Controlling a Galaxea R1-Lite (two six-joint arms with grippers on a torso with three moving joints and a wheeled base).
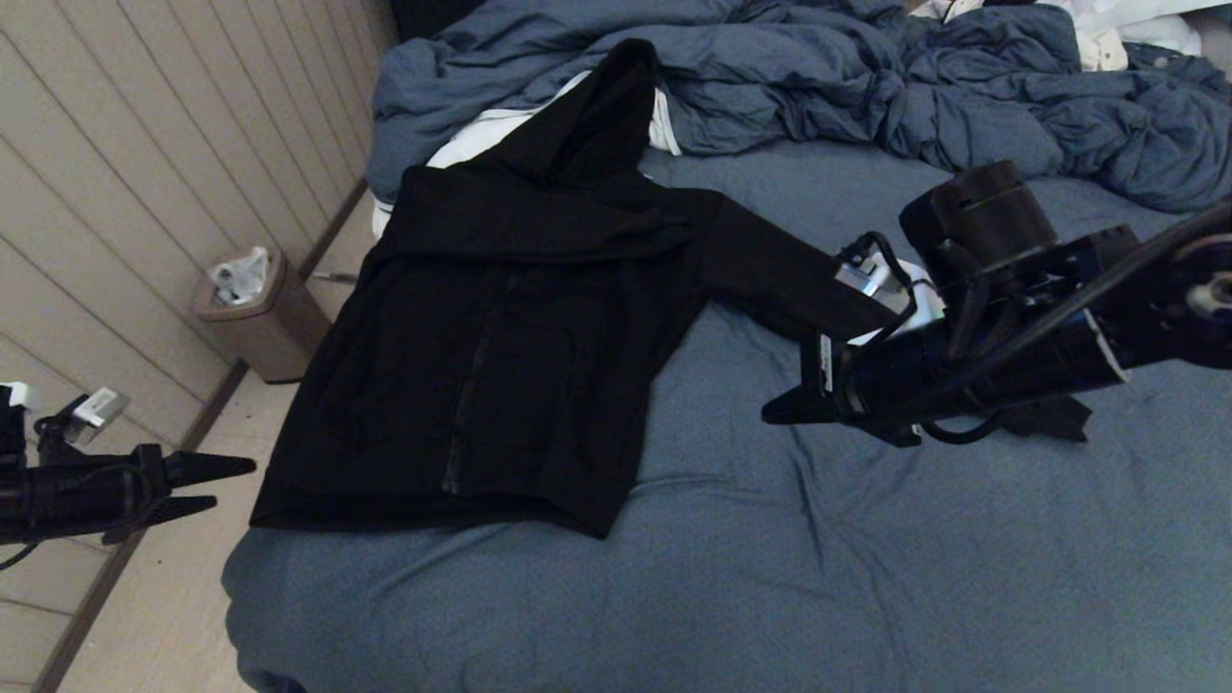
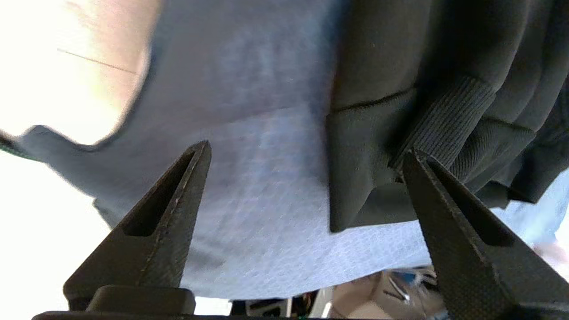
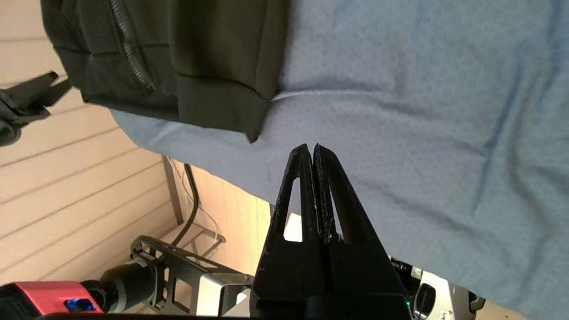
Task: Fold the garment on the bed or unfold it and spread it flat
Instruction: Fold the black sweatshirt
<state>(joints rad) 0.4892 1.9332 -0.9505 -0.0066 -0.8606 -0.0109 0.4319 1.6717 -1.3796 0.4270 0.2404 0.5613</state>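
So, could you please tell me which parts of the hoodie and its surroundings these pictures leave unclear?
- Hoodie, left sleeve: no view shows it laid out; it appears folded across the chest in the head view.
- Right sleeve's cuff: head view, hidden behind the right arm.
- White cloth: mostly covered by the hood.
- Bin contents: too small.

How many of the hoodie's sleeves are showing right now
1 plainly: the hoodie's sleeve nearer the right gripper lies spread across the bed. The other sleeve is probably folded onto the body.
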